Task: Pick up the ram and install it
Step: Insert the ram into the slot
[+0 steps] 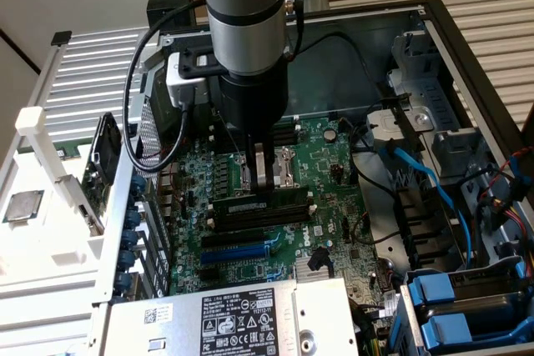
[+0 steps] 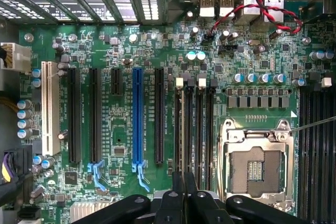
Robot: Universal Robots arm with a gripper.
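**Ram pinched on edge at a memory slot, middle of the exterior view**

The gripper (image 1: 265, 193) stands vertically inside the open case. Its jaws are drawn almost together and, by my reading, pinch the upper edge of the ram (image 1: 250, 205), which lies along a slot on the motherboard (image 1: 334, 198) just below the frame's centre. I cannot tell whether it is fully seated. Gripping near mid-length probably keeps the stick level, so both ends meet the white end clips (image 2: 180, 82) together. Room is tight, with neighbouring black slots (image 1: 250, 224) just beside it on the lower side and the CPU socket (image 2: 257, 169) close on the other. The blue cable (image 1: 425, 177) at the exterior view's right and the arm's black cable (image 1: 133, 97) at upper left hang well apart. The power supply (image 1: 242, 318) at lower centre is near but blocks nothing.
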